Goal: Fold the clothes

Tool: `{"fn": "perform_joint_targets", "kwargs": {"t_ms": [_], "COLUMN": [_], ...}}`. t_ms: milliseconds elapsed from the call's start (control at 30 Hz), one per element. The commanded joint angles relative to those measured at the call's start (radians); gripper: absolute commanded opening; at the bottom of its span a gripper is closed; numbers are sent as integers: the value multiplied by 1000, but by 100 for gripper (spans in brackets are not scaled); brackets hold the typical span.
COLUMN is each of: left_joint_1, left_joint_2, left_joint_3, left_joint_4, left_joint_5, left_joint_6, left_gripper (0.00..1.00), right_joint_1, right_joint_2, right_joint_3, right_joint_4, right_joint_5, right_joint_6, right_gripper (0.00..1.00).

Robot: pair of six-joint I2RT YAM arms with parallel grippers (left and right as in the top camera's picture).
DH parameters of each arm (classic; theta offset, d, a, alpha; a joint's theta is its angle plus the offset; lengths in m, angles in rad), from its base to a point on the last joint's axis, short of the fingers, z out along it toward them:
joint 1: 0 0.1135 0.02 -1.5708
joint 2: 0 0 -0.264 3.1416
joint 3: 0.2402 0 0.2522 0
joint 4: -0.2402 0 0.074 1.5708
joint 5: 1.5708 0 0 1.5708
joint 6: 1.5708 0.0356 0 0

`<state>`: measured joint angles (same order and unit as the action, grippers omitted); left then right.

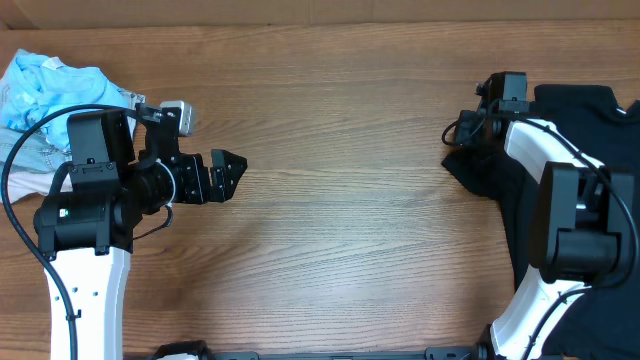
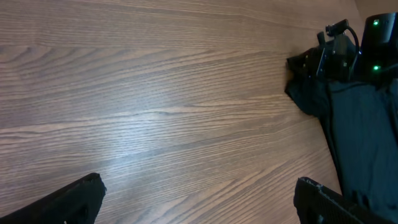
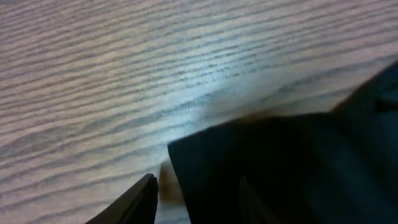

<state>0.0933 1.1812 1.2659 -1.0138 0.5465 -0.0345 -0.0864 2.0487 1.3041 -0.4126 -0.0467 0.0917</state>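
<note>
Spreading is judged in hand: the right end effector (image 3: pixel 196 190) is seen open at a corner of the black T-shirt (image 1: pixel 490 180); a grasp is needed.

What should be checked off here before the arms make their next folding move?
1. Left gripper open and empty: ok.
2. Right gripper jaws parted, not clamped on fabric: ok.
3. Right gripper over a corner of the black T-shirt: ok.
4. Black T-shirt spread flat: not ok; it lies bunched at the table right side, partly under the right arm.
5. Collar tag located: cannot tell.
6. Light blue cloth pile apart from the black T-shirt: ok, on the opposite side.
</note>
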Motion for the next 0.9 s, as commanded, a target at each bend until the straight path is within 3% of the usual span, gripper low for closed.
{"fn": "perform_joint_targets", "kwargs": {"t_ms": [0,133,333,633,867], "left_joint_1": [5,5,5,5,5], "left_joint_2": [4,12,14,14,14], "left_joint_3": [26,26,26,26,26], "left_joint_4": [2,-3,-3,-3,-3], "left_joint_5": [-7,-6,-4,-2,-2], "left_joint_6": [5,5,5,4,4], "left_gripper": [100,100,100,100,100], "right_joint_1": [-5,-5,-5,-3,-3], "right_joint_2": [30,64,83,118,121], "right_joint_3": [16,16,16,7,-7], "right_joint_4": [15,20,21,-8,-15], "right_joint_5": [-11,-15,32,59,53], "right_joint_6": [6,13,17,38,67], "right_gripper": [46,46,35,36,6]}}
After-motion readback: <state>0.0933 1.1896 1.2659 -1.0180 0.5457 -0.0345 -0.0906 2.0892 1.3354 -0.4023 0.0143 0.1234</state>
